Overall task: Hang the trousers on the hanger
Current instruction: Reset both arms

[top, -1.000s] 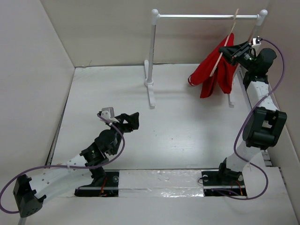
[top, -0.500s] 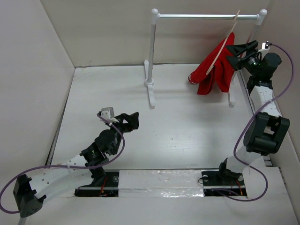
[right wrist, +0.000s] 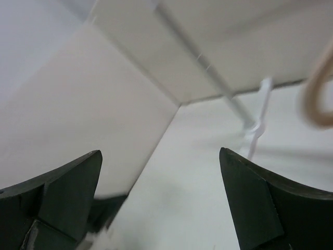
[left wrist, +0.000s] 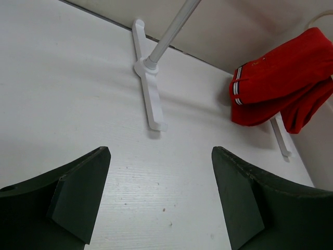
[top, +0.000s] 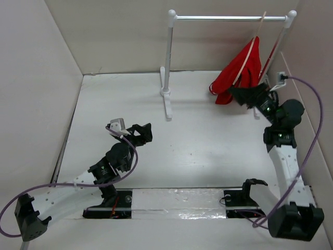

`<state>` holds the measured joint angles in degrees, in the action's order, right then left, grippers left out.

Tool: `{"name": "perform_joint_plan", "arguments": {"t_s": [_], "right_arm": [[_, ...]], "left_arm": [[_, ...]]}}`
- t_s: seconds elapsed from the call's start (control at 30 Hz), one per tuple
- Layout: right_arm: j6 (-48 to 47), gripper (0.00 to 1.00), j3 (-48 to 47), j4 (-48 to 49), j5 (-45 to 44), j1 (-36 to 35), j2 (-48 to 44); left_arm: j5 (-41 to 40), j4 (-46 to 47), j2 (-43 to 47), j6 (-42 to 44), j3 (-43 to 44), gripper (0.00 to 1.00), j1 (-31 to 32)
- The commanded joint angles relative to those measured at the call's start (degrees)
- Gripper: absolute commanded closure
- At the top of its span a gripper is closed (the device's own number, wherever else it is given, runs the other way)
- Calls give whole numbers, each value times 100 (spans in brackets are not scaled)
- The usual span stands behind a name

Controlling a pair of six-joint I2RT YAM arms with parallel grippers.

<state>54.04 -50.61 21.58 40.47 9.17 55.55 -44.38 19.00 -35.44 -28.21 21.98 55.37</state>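
The bench is a flat white surface enclosed by plain pale walls on the left, rear and right. A glossy strip along the near edge carries both arm bases. A rack with white posts and a silver bar stands at the rear, and the long foot of its left post points toward the arms. The hanger hooks over the bar near the bar's right end. It hangs tilted, its thin beige line running from the bar down and to the left. The trousers are draped over the hanger in the rear right corner, close to the right wall. Their long axis runs downward, and a white-striped edge faces left, above the bench. The right pincer sits just in front of the lower red folds; the top view does not settle whether it touches them. Its fingers are spread wide with nothing between them. In its wrist view a blurred pale curve at the right edge is probably the hanger's lower end. The left pincer is low over the near left of the bench, well apart from the rack, its fingers also spread wide and holding nothing. Open bench surface lies between the rack's left foot and the arm bases.
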Motion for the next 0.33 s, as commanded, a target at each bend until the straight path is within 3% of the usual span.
{"name": "perform_joint_plan", "arguments": {"t_s": [0.0,0.13,0.3], "right_arm": [[-867,0,691,-326,304,-608,-797],[-1694,0,1403,-1603,-266,-1031,-2246],[-1844,0,1652,-2140,-672,-1110,-2743]], "left_arm": [[17,-221,362,-246,639,23,-27],[79,-643,1028,-326,800,23,-27],[43,-556,1329,-475,588,21,-27]]}}
